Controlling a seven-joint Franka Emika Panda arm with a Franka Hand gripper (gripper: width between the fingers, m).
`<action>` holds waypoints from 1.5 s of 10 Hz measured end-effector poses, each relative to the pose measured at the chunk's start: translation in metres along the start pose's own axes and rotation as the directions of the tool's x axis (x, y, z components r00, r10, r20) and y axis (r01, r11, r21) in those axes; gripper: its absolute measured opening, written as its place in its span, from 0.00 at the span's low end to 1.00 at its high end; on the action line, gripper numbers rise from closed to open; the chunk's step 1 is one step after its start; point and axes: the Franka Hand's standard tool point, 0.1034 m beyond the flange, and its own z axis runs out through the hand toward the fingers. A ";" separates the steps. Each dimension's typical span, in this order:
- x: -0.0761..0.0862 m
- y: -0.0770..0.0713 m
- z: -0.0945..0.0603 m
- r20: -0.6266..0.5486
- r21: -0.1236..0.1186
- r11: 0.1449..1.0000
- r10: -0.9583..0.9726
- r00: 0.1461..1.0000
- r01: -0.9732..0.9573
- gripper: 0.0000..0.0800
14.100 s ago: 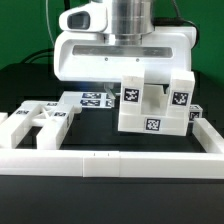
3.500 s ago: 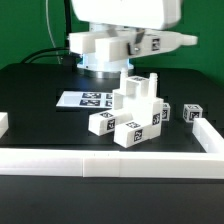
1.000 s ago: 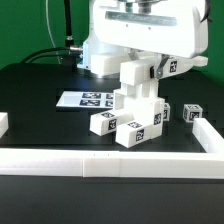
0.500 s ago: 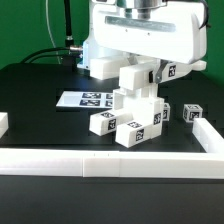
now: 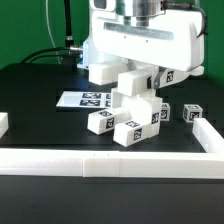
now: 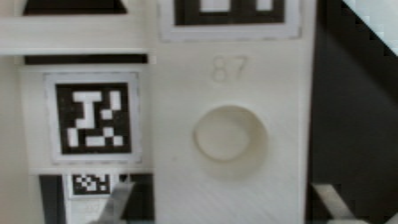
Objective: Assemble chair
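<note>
The chair (image 5: 132,112) is a white blocky body with black-and-white tags, standing on the black table in the exterior view. My gripper (image 5: 138,78) hangs directly over it, holding a separate two-pronged white piece on top of it. In the wrist view the held piece's flat white face (image 6: 228,130), with a round dimple and a faint "87", fills the middle. My gripper (image 6: 226,205) straddles this face. One finger (image 6: 121,203) is on each side, pressed against the piece. The jaws are closed on the piece.
The marker board (image 5: 84,99) lies flat behind the chair toward the exterior view's left. A small loose tagged white block (image 5: 193,113) sits at the exterior view's right. The long low white border rail (image 5: 100,161) runs along the front, with a corner at the right (image 5: 212,140).
Over the last second my hand has come down a little over the chair's upright post. The chair has moved slightly in that time.
</note>
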 end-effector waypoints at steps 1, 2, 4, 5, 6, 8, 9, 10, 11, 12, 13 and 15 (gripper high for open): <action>0.001 0.000 0.006 -0.007 -0.001 1.000 -0.001 1.000 0.001 0.36; 0.002 0.000 0.009 -0.011 -0.002 1.000 -0.002 1.000 0.002 0.36; 0.005 0.000 0.016 -0.016 -0.007 1.000 -0.016 1.000 0.016 0.36; 0.006 0.000 0.016 -0.017 -0.006 1.000 -0.016 1.000 0.016 0.36; 0.007 0.001 0.016 -0.017 -0.006 1.000 -0.019 1.000 0.018 0.36; 0.009 0.003 0.016 -0.018 -0.006 1.000 -0.028 0.999 0.027 0.74; 0.010 0.004 0.015 -0.018 -0.006 0.999 -0.032 0.999 0.032 0.74; 0.012 0.005 0.015 -0.019 -0.005 0.999 -0.039 0.999 0.039 0.80; 0.015 0.006 0.013 -0.020 -0.004 0.999 -0.051 0.999 0.051 0.81; 0.018 0.009 0.013 -0.021 -0.003 0.999 -0.054 0.998 0.054 0.81; 0.019 0.009 0.014 -0.021 -0.004 0.999 -0.053 0.998 0.053 0.81; 0.018 0.010 0.016 -0.019 -0.007 0.999 -0.053 0.998 0.053 0.81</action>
